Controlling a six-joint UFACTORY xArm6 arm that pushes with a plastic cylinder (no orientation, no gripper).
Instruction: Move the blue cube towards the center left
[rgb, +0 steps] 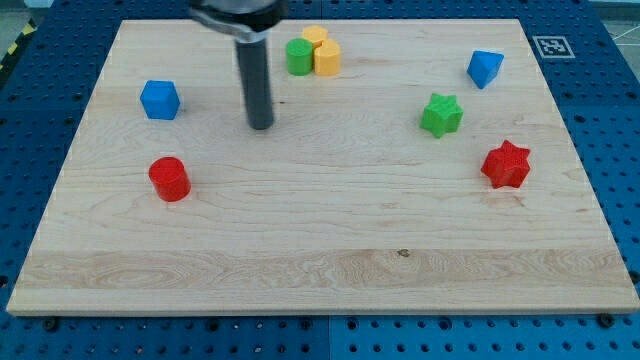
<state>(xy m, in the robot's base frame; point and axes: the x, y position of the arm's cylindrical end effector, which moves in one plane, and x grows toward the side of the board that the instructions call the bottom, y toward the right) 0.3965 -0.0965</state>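
Note:
The blue cube (159, 100) sits on the wooden board (320, 240) near the view's left edge, in the upper part. My tip (260, 126) rests on the board to the right of the blue cube and a little lower, with a clear gap between them. The dark rod rises from the tip to the view's top. A red cylinder (169, 179) stands below the blue cube, left of and below my tip.
A green cylinder (298, 57) and two yellow blocks (322, 52) cluster at the top middle. A second blue block (484, 68) sits at the upper right. A green star (441, 114) and a red star (505, 165) lie on the right side.

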